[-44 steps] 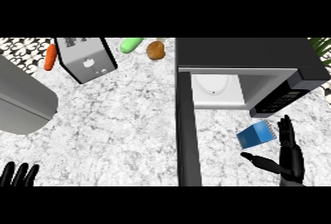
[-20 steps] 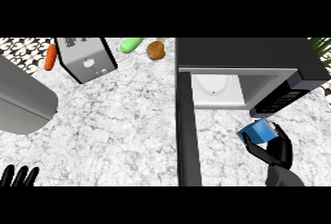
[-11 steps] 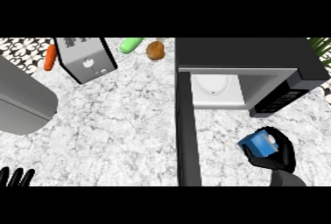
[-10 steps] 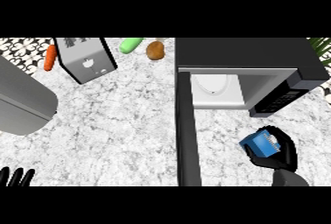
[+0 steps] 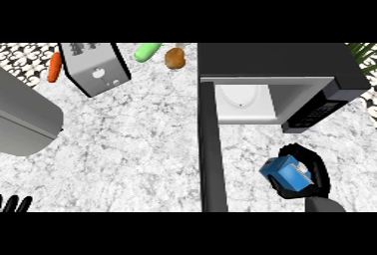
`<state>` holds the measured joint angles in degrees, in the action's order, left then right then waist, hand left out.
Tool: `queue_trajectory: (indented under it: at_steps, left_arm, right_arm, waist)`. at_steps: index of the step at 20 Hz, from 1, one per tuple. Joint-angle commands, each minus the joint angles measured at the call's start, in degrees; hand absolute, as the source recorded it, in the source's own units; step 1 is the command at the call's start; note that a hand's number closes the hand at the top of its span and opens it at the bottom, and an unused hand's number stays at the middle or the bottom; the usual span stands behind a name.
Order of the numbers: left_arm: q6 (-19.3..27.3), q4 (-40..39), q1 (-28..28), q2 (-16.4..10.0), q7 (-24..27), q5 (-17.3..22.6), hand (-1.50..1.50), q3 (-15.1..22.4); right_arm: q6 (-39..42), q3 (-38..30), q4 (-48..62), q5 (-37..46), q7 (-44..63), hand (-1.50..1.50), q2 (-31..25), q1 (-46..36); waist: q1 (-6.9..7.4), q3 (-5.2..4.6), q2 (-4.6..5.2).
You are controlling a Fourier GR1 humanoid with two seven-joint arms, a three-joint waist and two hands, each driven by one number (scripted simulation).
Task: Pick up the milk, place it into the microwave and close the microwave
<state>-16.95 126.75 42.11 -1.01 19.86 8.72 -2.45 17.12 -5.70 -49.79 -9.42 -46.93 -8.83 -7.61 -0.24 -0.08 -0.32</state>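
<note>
So, milk (image 5: 287, 172): blue carton with a white patch on one face, tilted, sitting inside the curled fingers (image 5: 305, 153); can't tell whether its base touches the worktop (image 5: 132, 144).
Right hand (image 5: 320, 174): black, comes in from the lower edge; fingers wrap over the far side of the carton and the thumb hooks under the near side, so they're clamped on the milk.
Microwave door (image 5: 212, 149): swung open, seen edge-on as a dark strip, just left of the fingers, with a gap of worktop between.
Microwave (image 5: 273, 59): dark box, beyond the fingers and a bit left; its open mouth faces back towards them.
Cavity: pale inside, white round plate (image 5: 239, 97) on its floor, beyond the fingers and left; milk is outside it, on the near side.
Control panel (image 5: 315, 113): dark keypad, straight beyond the fingers, near but apart.
Left hand (image 5: 15, 203): only straight fingertips show, pointing up at the lower left corner, holding nothing, far left of the right fingers.
Grey appliance (image 5: 94, 67): tilted box with slots on top, well beyond and far left of the fingers.
Carrot (image 5: 54, 67): orange, just left of that appliance.
Green vegetable (image 5: 147, 52): right of the appliance, at the far edge.
Potato (image 5: 174, 58): brown, between the green vegetable and the microwave.
Grey slab (image 5: 22, 119): large, at the left edge, well apart from both hands.
Plant leaves (image 5: 364, 50): far right corner, beyond the fingers.
</note>
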Motion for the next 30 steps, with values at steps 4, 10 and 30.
queue_trajectory:
  at_steps: [4, 10, 30]
  left_arm:
    - [-2.61, -1.15, 3.43, 0.52, 3.93, -0.56, -1.5, -0.54]
    - [-0.89, -0.02, -0.23, 0.96, -1.0, 0.46, -1.5, 0.07]
    - [-9.54, -3.99, 0.97, -0.33, 2.5, 6.23, -1.5, -11.1]
  right_arm:
    - [-2.37, 6.4, -27.09, -0.05, 9.63, 1.5, 2.51, 15.95]
    - [-6.38, 10.88, -45.8, -1.44, 20.81, 1.5, 5.71, 24.9]
    - [-37.36, 18.3, -38.9, 9.56, 33.71, 1.5, 8.83, 2.8]
  waist:
    - [-0.21, -0.04, -0.1]
    - [-0.14, 0.02, 0.14]
    - [1.16, 0.08, 0.34]
